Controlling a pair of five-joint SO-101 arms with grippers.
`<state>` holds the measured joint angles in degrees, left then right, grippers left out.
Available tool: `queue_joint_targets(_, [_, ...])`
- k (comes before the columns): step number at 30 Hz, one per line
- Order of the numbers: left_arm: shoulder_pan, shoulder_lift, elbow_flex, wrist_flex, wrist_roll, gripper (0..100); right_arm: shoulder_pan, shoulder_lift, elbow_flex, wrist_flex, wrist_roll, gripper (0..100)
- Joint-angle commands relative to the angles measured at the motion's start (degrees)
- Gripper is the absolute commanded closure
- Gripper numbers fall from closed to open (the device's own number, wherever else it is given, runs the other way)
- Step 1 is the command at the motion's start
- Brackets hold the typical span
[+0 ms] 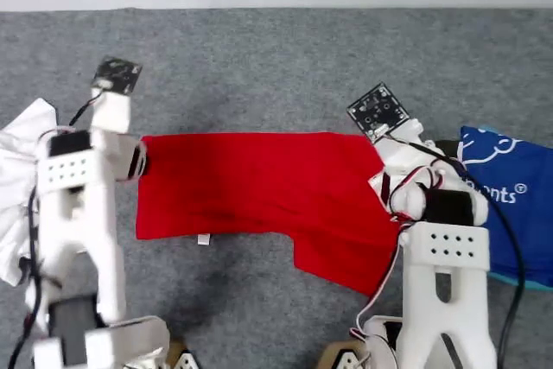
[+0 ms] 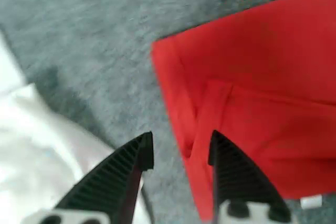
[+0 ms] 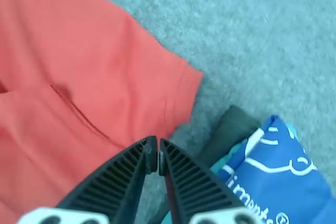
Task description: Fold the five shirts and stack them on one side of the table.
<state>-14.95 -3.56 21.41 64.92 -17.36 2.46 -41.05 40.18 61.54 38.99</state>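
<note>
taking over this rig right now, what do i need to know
Left gripper: open, empty, low over the red shirt's left edge.
Right gripper: shut, nothing visibly held, at the red shirt's right edge.
Red shirt: flat mid-table, partly folded, with one flap sticking out toward the arm bases.
Blue shirt: folded, on top of a pile at the right, with a dark garment under it.
White shirt: crumpled at the left edge.
Done: a pile has been started on the right.
Left: finish folding the red shirt, stack it, then probably fold the white one.
</note>
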Motion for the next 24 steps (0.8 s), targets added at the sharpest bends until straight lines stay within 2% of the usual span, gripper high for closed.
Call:
queue_joint_targets(1, [3.8, 9.8, -9.7, -1.1, -0.6, 82, 2.2, 0.2, -5.9, 3.3, -3.2, 98.8])
queue_joint_targets(7, [7.7, 25.8, -23.1, 0.0, -0.5, 83, 5.0, 0.2, -7.9, 7.7, -7.1, 98.8])
queue_joint_targets(15, [7.6, 41.1, -40.1, 15.5, -1.1, 83, 6.2, -4.5, -7.3, 10.3, -7.0, 98.8])
queue_joint_targets(19, [8.0, 46.1, -46.2, 21.5, -4.0, 84, 6.1, -7.2, -5.7, 10.2, -7.0, 98.8])
queue_joint_targets(24, [8.0, 47.8, -51.8, 30.5, -7.5, 100, 6.1, -10.1, -3.3, 10.2, -6.9, 98.8])
